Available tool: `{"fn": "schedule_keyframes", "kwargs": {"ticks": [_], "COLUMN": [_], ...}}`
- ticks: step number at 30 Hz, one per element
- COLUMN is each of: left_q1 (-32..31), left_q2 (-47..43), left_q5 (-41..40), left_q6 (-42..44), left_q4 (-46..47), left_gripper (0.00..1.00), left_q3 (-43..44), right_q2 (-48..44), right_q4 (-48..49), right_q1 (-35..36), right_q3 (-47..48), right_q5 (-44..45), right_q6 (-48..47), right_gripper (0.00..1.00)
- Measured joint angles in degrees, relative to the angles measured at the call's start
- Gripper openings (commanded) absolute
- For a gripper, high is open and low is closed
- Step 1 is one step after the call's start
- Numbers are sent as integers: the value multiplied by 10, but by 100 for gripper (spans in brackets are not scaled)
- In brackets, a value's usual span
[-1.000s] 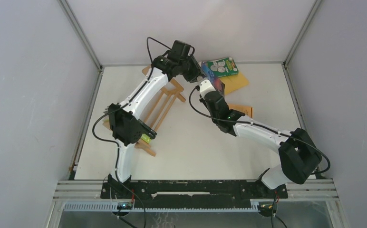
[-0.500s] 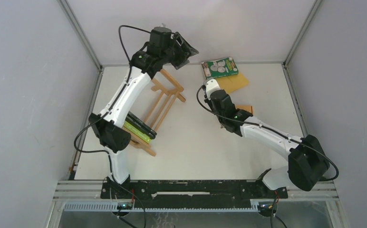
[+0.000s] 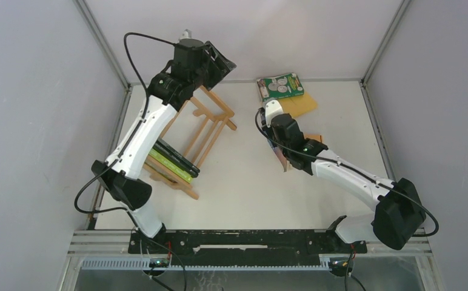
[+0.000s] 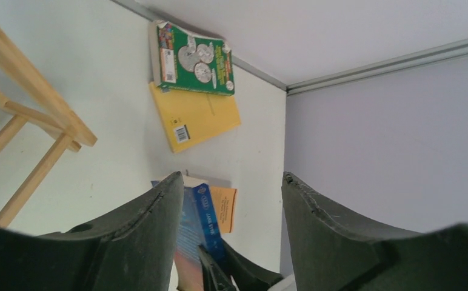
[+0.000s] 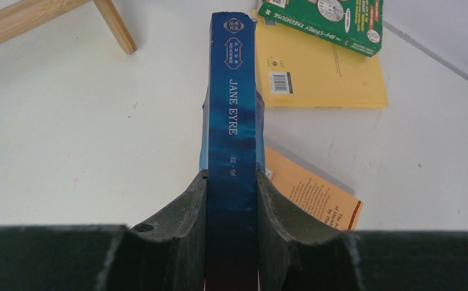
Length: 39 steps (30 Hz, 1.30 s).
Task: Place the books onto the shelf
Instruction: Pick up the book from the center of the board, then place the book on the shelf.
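Observation:
My right gripper point(image 3: 280, 148) point(image 5: 231, 182) is shut on the spine of a blue book point(image 5: 231, 115) point(image 4: 206, 212) point(image 3: 279, 160), held on edge above the table. My left gripper point(image 3: 222, 60) point(image 4: 231, 194) is open and empty, raised over the far end of the shelf point(image 3: 210, 130) point(image 4: 31, 103) point(image 5: 50, 15). A lime-green book point(image 3: 167, 165) and a black book point(image 3: 180, 159) rest on the shelf's near end. A green book with white circles point(image 3: 280, 86) point(image 4: 195, 57) point(image 5: 325, 15) lies on a yellow book point(image 3: 303, 104) point(image 4: 198, 118) point(image 5: 316, 73) at the back.
An orange book point(image 3: 310, 140) point(image 4: 224, 207) point(image 5: 313, 194) lies flat on the table just right of the held blue book, partly hidden by my right arm. Grey walls close in the table on the left, back and right.
My left gripper has opened, let go of the blue book and swung up and left over the shelf. My right gripper has kept hold of the blue book.

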Motion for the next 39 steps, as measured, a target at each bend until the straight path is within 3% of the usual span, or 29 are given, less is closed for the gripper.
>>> {"fn": "schedule_keyframes", "kwargs": {"ticks": [17,28,39], "left_q1": [8,58,135], "left_q2": [-28,-148,-149], "left_q5": [-3,-28,167], "left_q6": [-1,-2,-49], "left_q4": [-10,-21,1], "left_gripper": [67,72,73], "left_q3": [-46,-96,-198], "right_q2": [-44,43,56], "right_q4": [-44,-32,-33], "right_q1": [10,82,129], "right_q3": [134,238,242], "right_q5": [-63,-97,-102], "right_q6": [32,33,-5], "right_gripper": [0,0,0]}}
